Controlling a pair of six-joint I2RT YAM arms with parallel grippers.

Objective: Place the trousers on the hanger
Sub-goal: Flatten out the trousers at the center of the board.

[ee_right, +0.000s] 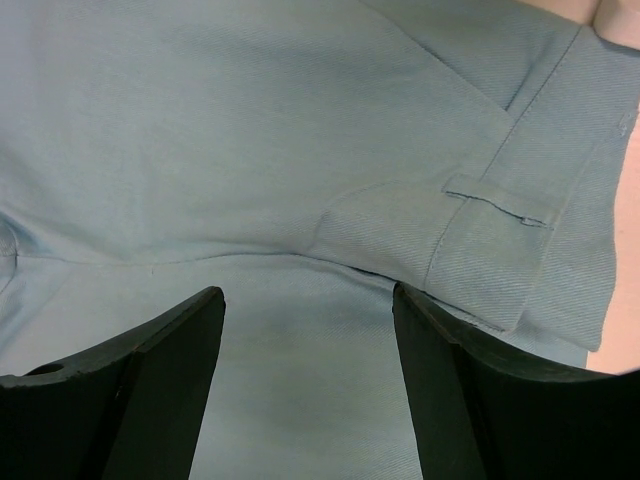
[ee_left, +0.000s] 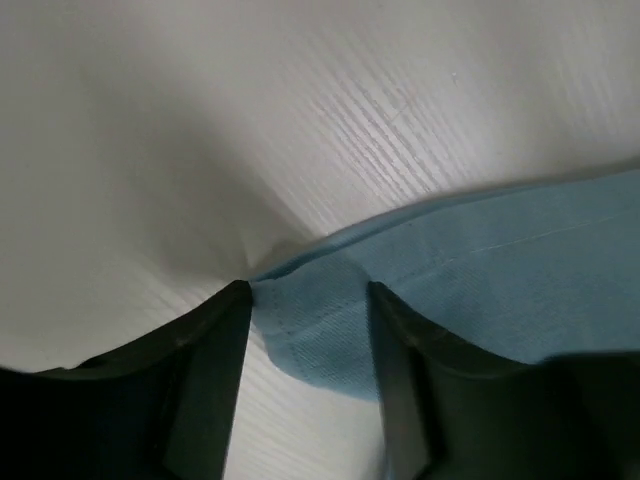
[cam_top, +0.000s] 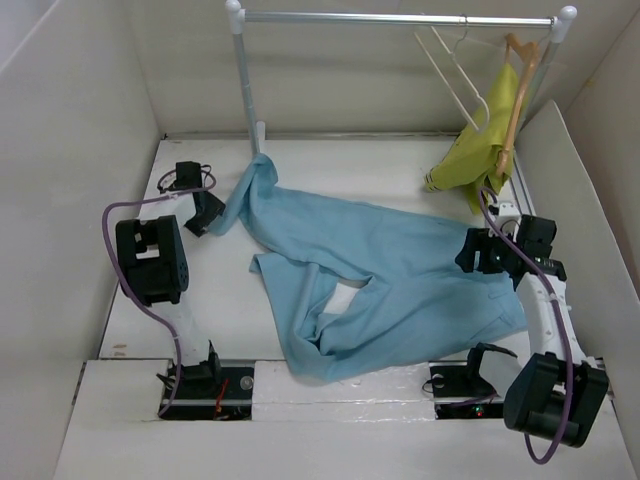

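**Top external view.**
- The trousers [cam_top: 400, 270] lie spread and rumpled across the middle of the bench [cam_top: 380, 170]. One leg end is bunched towards the far left and the waist lies at the right.
- The left gripper [cam_top: 205, 212] sits at that leg end.
- The right gripper [cam_top: 478, 252] sits at the waist edge. How far either gripper is open is too small to read here.
- The hanger [cam_top: 445, 80] hangs on the rail [cam_top: 400, 18] at the far right, well apart from the trousers.
- Beside it, a tan wooden hanger [cam_top: 517, 90] carries a yellow-green garment [cam_top: 480, 150].

**Left wrist view.**
- The left gripper [ee_left: 308, 295] has its fingers apart.
- A folded hem corner of the trousers [ee_left: 500, 270] lies between them on the bench [ee_left: 200, 120], unclamped.
- The lower finger bodies are dark and cut off by the frame.

**Right wrist view.**
- The right gripper [ee_right: 308, 295] has its fingers spread wide over the trousers [ee_right: 250, 130], holding nothing.
- The waistband with its belt loop [ee_right: 497, 205] lies just right of the fingers.
- Contact between the fingertips and the cloth cannot be made out.
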